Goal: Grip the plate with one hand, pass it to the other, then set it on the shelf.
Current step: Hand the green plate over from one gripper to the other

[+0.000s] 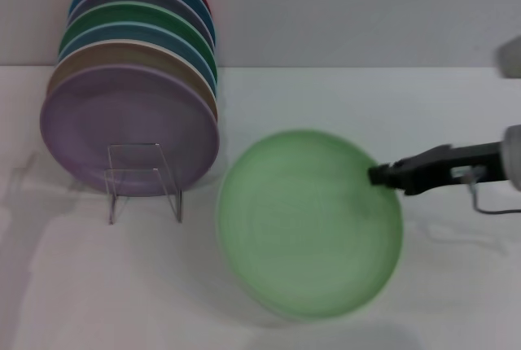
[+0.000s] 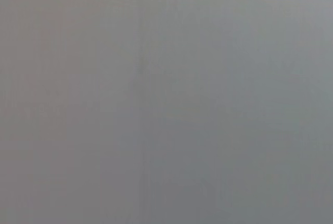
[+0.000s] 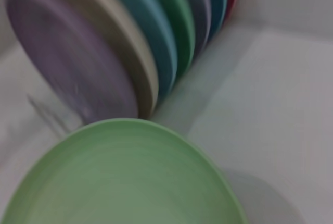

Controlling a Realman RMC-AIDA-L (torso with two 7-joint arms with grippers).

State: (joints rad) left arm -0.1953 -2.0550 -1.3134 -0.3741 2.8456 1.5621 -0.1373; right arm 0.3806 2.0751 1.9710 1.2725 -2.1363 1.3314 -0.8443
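Observation:
The pale mint-green plate (image 1: 309, 224) is held tilted above the white table, right of the rack, and throws a shadow below. My right gripper (image 1: 378, 175), slim and black with a thin cable, reaches in from the right and is shut on the plate's right rim. The plate fills the lower part of the right wrist view (image 3: 125, 177). My left gripper is out of view, and the left wrist view shows only a plain grey surface.
A wire rack (image 1: 145, 183) at the back left holds several upright plates, with a lilac plate (image 1: 130, 130) at the front and beige, blue, green and red ones behind. The same row shows in the right wrist view (image 3: 130, 41). A grey wall (image 1: 366, 8) stands behind.

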